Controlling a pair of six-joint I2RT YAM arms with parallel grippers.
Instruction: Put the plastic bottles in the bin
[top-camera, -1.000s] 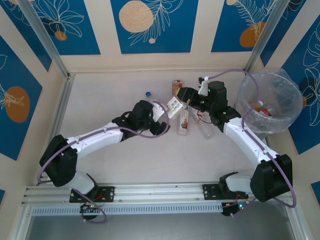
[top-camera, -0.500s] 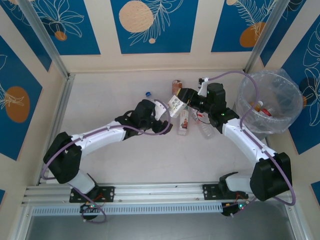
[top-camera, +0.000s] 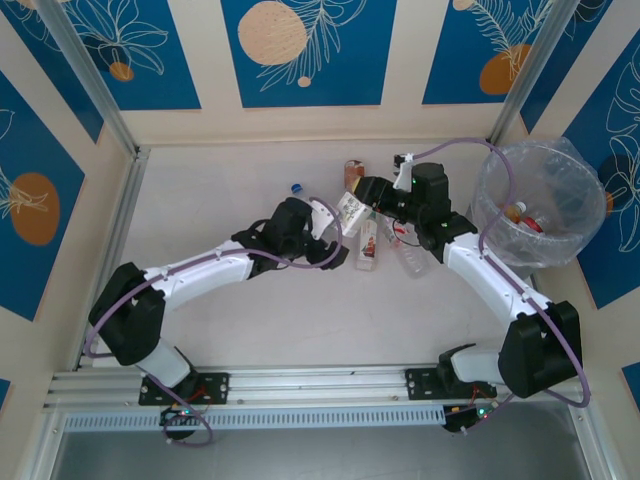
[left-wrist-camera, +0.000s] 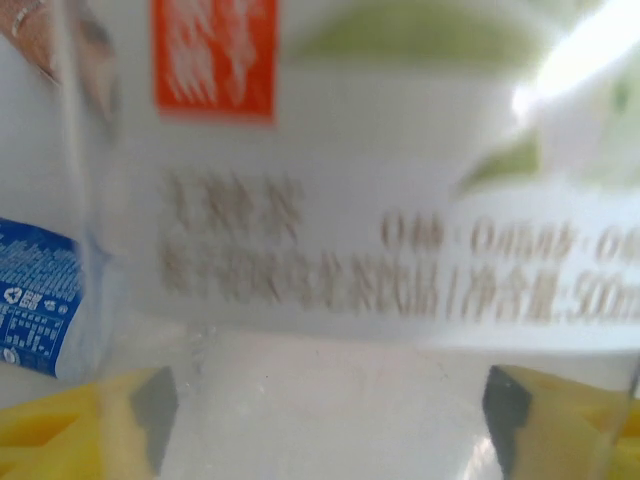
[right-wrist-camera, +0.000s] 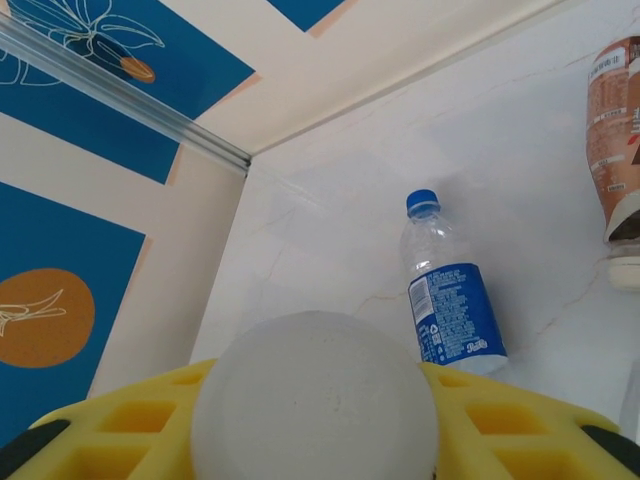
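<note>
Right hand holds bottle mid-table.

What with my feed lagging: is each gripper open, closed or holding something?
Left gripper: open around the white-label bottle.
Right gripper: closed on the same bottle's end.

Lying bottles clutter the middle of the table, whose left part and near strip lie bare, while the bin fills the far right corner.
</note>
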